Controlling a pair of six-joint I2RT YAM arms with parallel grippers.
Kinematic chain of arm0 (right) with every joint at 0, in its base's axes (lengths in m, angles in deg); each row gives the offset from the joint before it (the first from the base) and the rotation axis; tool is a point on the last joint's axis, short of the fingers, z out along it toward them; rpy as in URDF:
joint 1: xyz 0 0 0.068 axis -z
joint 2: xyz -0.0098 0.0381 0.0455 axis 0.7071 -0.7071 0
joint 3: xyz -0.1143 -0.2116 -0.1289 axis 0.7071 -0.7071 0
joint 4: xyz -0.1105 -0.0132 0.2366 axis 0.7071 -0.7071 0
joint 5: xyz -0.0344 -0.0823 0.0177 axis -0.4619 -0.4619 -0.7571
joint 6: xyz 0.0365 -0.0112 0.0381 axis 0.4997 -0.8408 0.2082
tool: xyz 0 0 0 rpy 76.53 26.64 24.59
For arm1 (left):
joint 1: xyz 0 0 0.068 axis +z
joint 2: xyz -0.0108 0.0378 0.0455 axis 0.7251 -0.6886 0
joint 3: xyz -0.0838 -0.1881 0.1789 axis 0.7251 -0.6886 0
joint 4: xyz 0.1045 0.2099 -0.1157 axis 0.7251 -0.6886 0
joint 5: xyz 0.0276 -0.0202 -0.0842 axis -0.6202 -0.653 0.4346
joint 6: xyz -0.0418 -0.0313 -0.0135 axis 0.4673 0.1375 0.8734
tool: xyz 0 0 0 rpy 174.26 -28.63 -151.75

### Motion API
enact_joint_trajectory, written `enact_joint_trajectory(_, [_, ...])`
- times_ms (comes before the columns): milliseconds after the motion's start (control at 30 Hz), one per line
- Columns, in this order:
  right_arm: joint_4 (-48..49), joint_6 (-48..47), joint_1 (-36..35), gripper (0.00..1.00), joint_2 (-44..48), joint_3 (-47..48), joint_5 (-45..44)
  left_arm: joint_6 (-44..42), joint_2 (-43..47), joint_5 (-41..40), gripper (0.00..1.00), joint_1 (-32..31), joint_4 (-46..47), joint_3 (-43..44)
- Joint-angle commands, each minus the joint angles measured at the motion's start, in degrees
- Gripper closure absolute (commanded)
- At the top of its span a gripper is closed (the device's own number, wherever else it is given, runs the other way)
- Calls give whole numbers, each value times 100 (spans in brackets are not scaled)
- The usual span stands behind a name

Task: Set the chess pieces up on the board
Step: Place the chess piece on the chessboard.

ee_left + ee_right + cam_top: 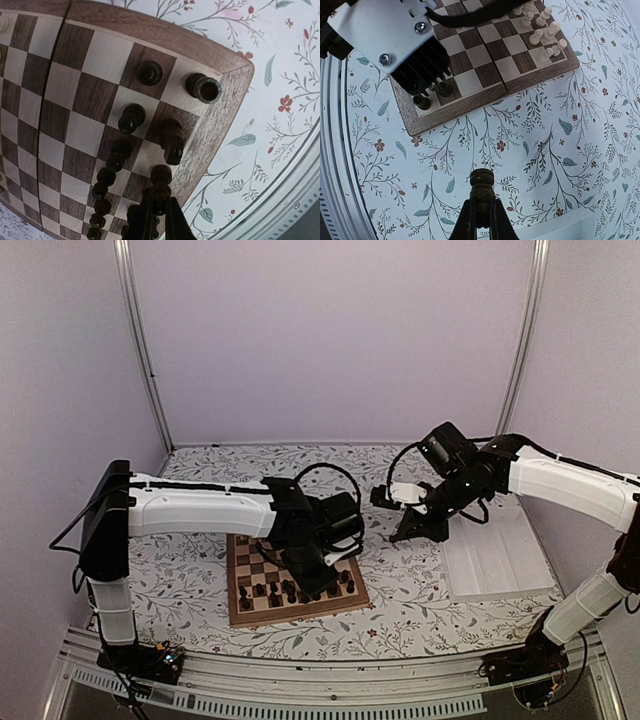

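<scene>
Board point(95, 60) holds dark chess pieces point(131, 117) along its near edge. Left gripper point(159, 215) hangs empty there; right gripper point(482, 220) pinches a dark piece point(482, 182) above the flowered cloth point(545, 150).

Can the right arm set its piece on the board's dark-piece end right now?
Probably not: the left end effector hangs over that end of the board. The middle squares look free.
</scene>
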Motion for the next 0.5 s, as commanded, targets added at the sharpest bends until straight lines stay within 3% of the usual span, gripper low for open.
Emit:
enact_joint_trajectory(0, [94, 22, 38, 100, 127, -83, 130, -85, -141, -86, 93, -80, -14, 119])
enact_joint_trajectory(133, [90, 22, 39, 100, 125, -87, 127, -87, -156, -103, 91, -80, 13, 133])
enact_joint_trajectory(467, [-13, 7, 38, 100, 35, 51, 143, -17, 100, -141, 69, -80, 33, 181])
